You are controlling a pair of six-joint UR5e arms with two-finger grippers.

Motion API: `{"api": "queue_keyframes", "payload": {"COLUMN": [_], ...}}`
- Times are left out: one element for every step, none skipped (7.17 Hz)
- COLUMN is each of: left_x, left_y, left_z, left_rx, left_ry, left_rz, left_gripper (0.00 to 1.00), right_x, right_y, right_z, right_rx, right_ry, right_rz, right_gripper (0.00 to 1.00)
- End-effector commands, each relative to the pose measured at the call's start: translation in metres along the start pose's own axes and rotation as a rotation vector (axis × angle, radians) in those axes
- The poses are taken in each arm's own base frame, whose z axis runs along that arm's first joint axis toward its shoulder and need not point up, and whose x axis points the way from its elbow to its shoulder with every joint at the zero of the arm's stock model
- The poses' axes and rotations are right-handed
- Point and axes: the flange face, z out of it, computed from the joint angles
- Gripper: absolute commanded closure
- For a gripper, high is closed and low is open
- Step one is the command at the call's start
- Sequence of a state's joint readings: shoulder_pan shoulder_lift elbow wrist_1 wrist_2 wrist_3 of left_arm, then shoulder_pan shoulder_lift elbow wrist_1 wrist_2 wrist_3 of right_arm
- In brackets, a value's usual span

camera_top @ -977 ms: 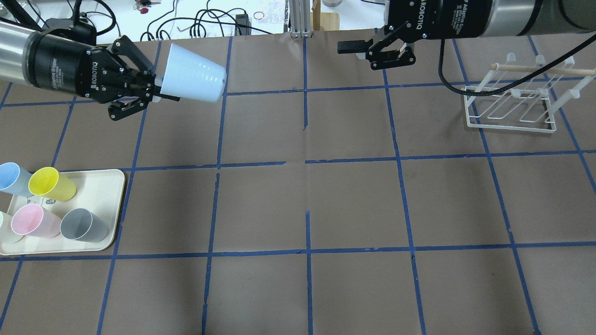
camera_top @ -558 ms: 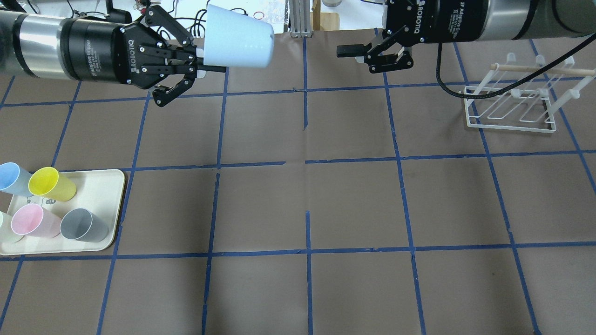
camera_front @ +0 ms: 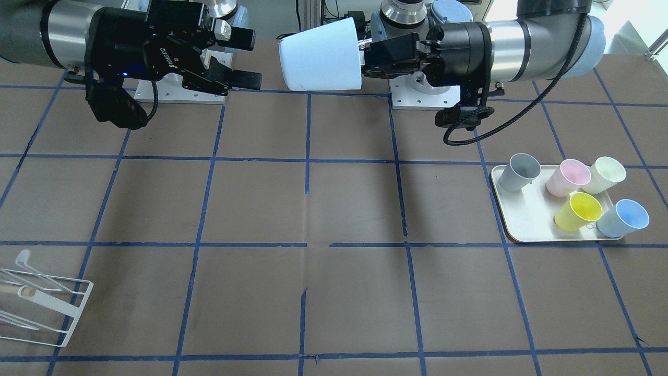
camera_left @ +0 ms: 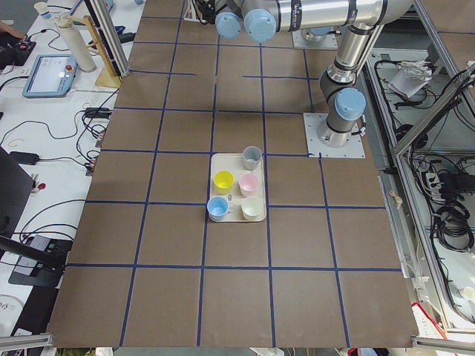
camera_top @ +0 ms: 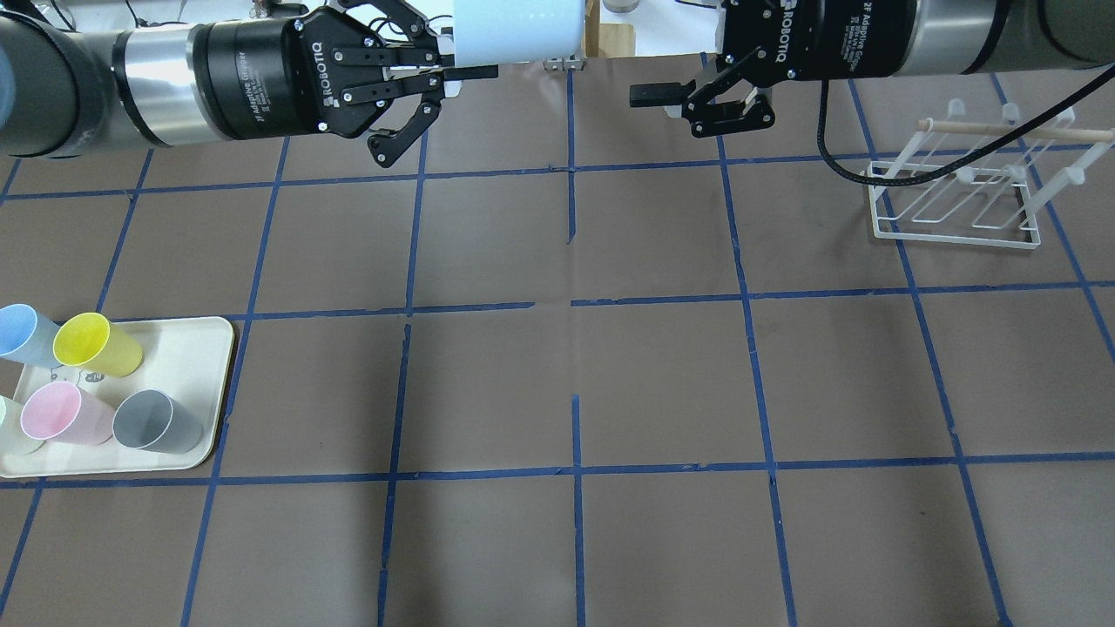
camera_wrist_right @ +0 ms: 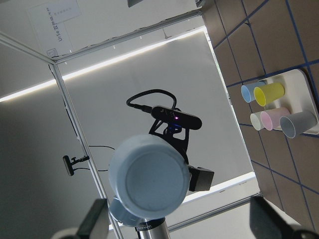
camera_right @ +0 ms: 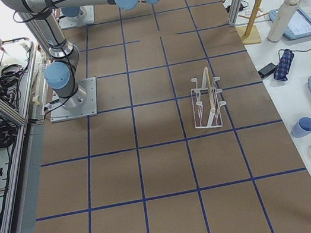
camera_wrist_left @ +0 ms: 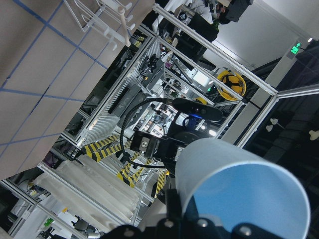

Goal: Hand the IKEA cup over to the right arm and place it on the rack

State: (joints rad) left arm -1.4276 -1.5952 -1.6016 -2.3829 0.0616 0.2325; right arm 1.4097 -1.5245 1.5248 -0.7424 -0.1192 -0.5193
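Observation:
The pale blue IKEA cup (camera_top: 516, 31) lies on its side in the air at the table's far edge, base toward the right arm. My left gripper (camera_top: 462, 57) is shut on its rim. In the front-facing view the cup (camera_front: 321, 56) hangs between both grippers, with the left gripper (camera_front: 365, 55) at its mouth end. My right gripper (camera_top: 671, 104) is open and empty, a short gap from the cup's base, also seen in the front-facing view (camera_front: 254, 59). The right wrist view shows the cup's base (camera_wrist_right: 149, 181) straight ahead. The white wire rack (camera_top: 958, 187) stands at the far right.
A cream tray (camera_top: 187, 348) at the near left holds a grey cup (camera_top: 157, 421), a pink cup (camera_top: 61, 414), a yellow cup (camera_top: 94, 344), another pale blue cup (camera_top: 22, 333) and a cream one. Blue tape lines cross the brown table.
My left arm has carried the cup to the right and up, toward the right gripper. The right gripper has stayed open and nearly still.

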Motion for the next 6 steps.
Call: {"api": "queue_keyframes", "payload": {"left_x": [-0.008, -0.012, -0.014, -0.017, -0.017, -0.016], "left_y": [-0.007, -0.011, -0.012, -0.011, -0.008, -0.008], "left_z": [0.004, 0.005, 0.006, 0.013, 0.023, 0.028], "left_rx": [0.0, -0.001, -0.003, -0.015, -0.025, -0.024], "left_ry": [0.023, 0.024, 0.024, 0.016, 0.03, 0.057], "left_rz": [-0.012, -0.015, -0.02, -0.019, -0.01, -0.01], "left_gripper": [1.0, 1.0, 1.0, 1.0, 1.0, 1.0], "right_x": [-0.001, 0.0, -0.003, -0.001, 0.0, -0.001], "right_y": [0.001, 0.002, 0.002, -0.003, -0.004, -0.004], "right_z": [0.0, 0.006, 0.014, 0.015, 0.015, 0.016], "right_rx": [0.001, -0.01, -0.01, -0.003, -0.003, -0.004], "right_ry": [-0.001, 0.002, -0.019, -0.035, -0.035, -0.035], "right_rz": [-0.006, -0.007, -0.009, -0.003, -0.001, -0.008], "right_gripper": [0.0, 0.0, 0.0, 0.0, 0.0, 0.0]}}
